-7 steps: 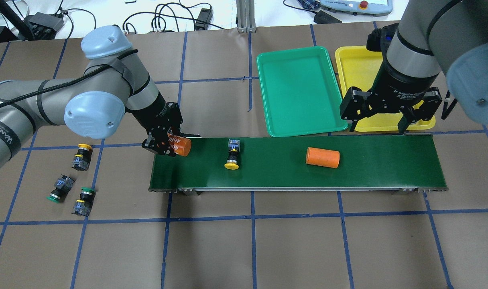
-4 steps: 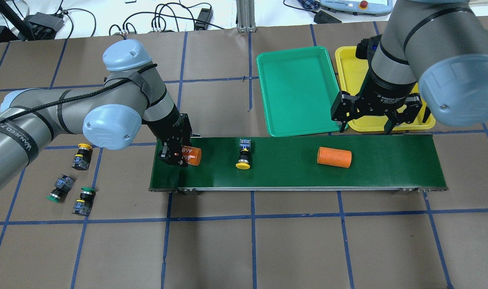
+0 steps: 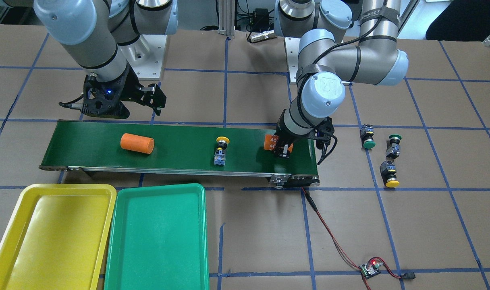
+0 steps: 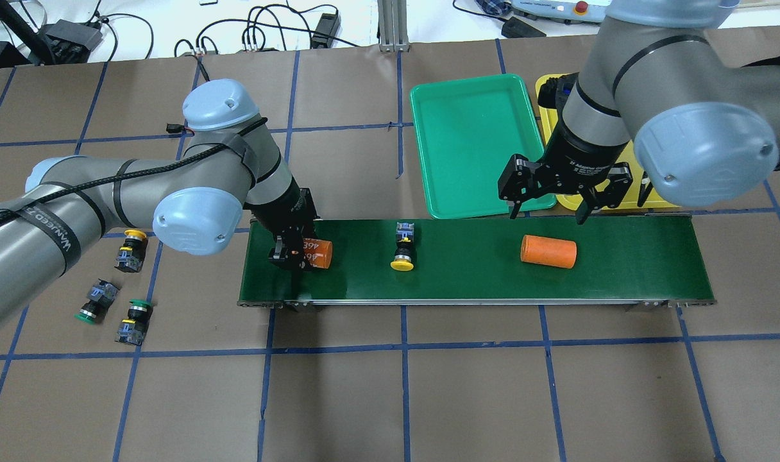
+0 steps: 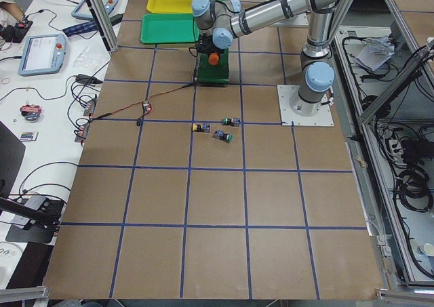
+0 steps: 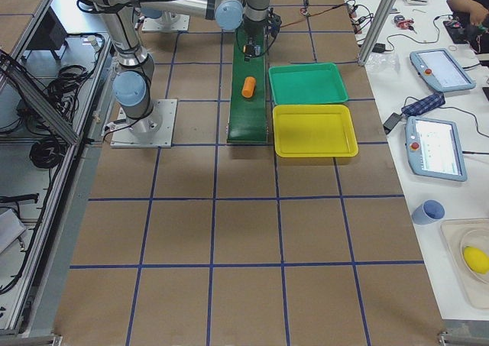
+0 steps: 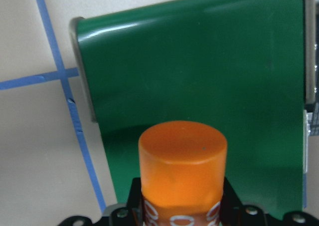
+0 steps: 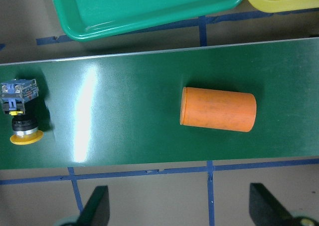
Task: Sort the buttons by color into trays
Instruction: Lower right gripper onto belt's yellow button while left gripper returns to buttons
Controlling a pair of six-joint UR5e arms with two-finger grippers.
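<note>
Fingers of the left gripper [image 4: 294,256] pinch a smooth orange cylinder [image 4: 319,253] at the left end of the glossy green conveyor belt [image 4: 467,276], probably to set it down there. Further left, three mushroom-capped buttons [image 4: 131,249] lie on brown paper. Mid-belt lies a yellow button [image 4: 404,246], then a loose orange cylinder [image 4: 548,251]. The right gripper [image 4: 547,215] hovers with fingers spread wide beside the shallow plastic green tray [image 4: 467,128] and yellow tray [image 3: 55,225], likely to sort arrivals.

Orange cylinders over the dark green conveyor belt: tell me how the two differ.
The orange cylinder with white digits is clamped in the left gripper at the dark green conveyor belt's left end; the plain orange cylinder lies free further right, near the open right gripper. The first shows printed digits, the second none visible. Both are orange and similarly shaped.
</note>
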